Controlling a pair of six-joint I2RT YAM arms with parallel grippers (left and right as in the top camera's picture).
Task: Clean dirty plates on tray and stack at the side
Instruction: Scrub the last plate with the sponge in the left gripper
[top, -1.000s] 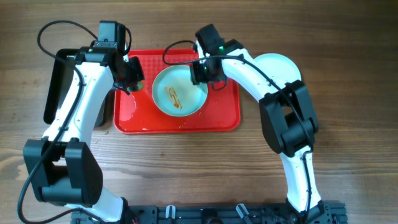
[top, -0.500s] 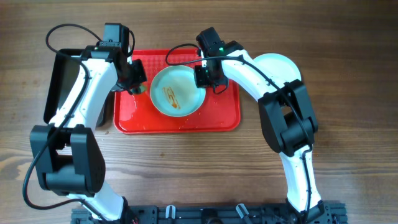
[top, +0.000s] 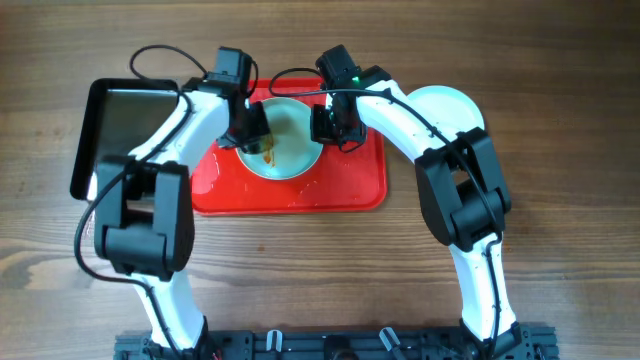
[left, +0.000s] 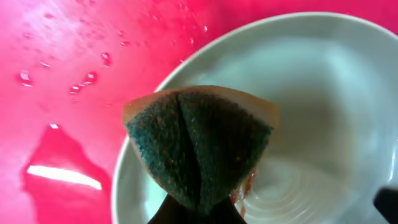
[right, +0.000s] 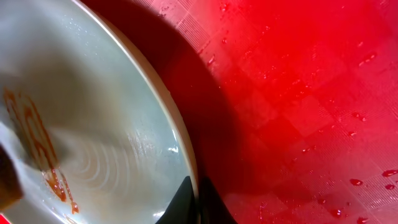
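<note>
the dirty plate (top: 292, 152) lies on the red tray (top: 345, 185), in the tray's upper middle part, w/ both arms meeting over it. it is pale mint and has an orange-brown sauce streak (right: 32, 127) on its inner face, next to faint ring marks in the wet bottom. the right gripper (top: 328, 126) is at the plate's right rim; in the right wrist view its two dark tips are pressed together on the rim, one tip inside and one outside, so it is clamped on the dirty plate. the left gripper (top: 250, 132) is over the plate's left part and pinches a sponge (left: 199, 146), which is folded in two w/ the dark green rough side facing out and an orange edge at the top. the sponge is just above or on the plate's left inner side; i cannot tell if it really touches. many water drops (left: 90, 78) and a shiny wet patch lie on the tray around the plate. a second plate (top: 447, 105), white and w/o visible stains, lies on the wooden table (top: 560, 250) just right of the tray, partly under the right arm. a black pan (top: 120, 125) lies left of the tray, touching or nearly touching its side.
</note>
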